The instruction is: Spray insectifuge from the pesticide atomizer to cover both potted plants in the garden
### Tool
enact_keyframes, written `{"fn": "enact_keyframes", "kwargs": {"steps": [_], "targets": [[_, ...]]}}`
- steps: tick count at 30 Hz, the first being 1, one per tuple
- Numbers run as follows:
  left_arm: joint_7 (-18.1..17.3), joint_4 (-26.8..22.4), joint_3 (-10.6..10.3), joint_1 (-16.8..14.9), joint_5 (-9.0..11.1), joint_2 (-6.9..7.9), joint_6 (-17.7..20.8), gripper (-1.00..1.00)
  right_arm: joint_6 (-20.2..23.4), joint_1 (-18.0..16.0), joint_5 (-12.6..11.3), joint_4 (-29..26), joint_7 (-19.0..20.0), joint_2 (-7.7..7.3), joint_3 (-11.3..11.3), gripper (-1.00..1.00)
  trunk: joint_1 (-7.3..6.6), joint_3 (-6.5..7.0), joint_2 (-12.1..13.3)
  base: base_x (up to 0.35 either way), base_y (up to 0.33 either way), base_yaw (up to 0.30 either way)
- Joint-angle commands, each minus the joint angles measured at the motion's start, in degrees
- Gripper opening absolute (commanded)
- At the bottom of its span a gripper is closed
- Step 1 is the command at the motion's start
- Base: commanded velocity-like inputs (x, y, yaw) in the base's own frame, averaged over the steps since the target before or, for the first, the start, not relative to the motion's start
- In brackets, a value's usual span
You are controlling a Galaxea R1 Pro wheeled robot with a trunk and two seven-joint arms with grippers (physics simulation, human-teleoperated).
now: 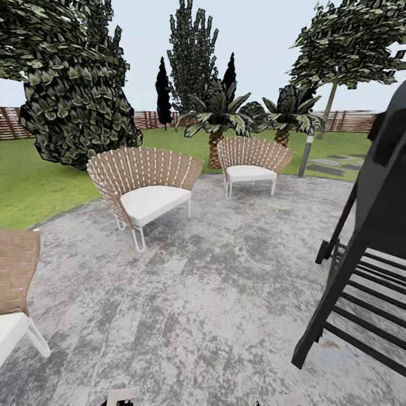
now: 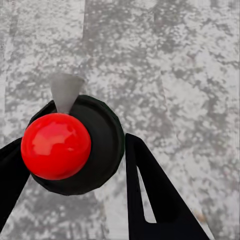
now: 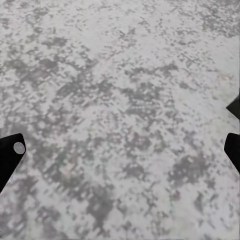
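Head view: rough grey paving (image 1: 225, 293) is seen underfoot, with two woven chairs with white cushions, the nearer (image 1: 144, 189) and the farther (image 1: 251, 163), standing on it. A third chair (image 1: 17, 293) is cut off at the left edge. A black slatted frame (image 1: 361, 270) rises at the right. Behind lie the lawn (image 1: 34, 192), low palms (image 1: 220, 121), tall trees and a wooden fence (image 1: 349, 121). No small grey-potted rosettes can be made out from here.

In the left wrist view, the atomizer (image 2: 70, 145) is seen end-on between the dark fingers (image 2: 150, 190) of the left gripper (image 2: 75, 165): a glossy red rounded part, a dark round body, a pale nozzle. The jaws are closed on it, with paving below.

In the right wrist view, the fingertips (image 3: 10, 155) of the right gripper (image 3: 122, 145) are spread wide at the picture's edges; nothing is held, and bare paving lies beneath.

Progress, as judged: the bottle is picked up. The plants are yet to be found and reached, and both are yet to be sprayed.
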Motion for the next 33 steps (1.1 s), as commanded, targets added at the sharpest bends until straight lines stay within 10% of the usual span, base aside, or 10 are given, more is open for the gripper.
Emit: {"fn": "enact_keyframes", "kwargs": {"steps": [1,33], "targets": [[-0.15,-0.04,0.48,-0.02,-0.41,-0.03,-0.11,-1.00,-0.14,-0.01,0.47,-0.09,0.10,0.03,-0.49,1.00,0.02,-0.15,-0.02,0.320,0.168,0.066],[-0.16,-0.04,0.48,-0.02,-0.46,-0.03,-0.12,-1.00,-0.08,-0.01,0.47,-0.09,0.10,0.02,-0.49,1.00,0.02,-1.02,-0.02,0.327,0.065,0.021]]}}
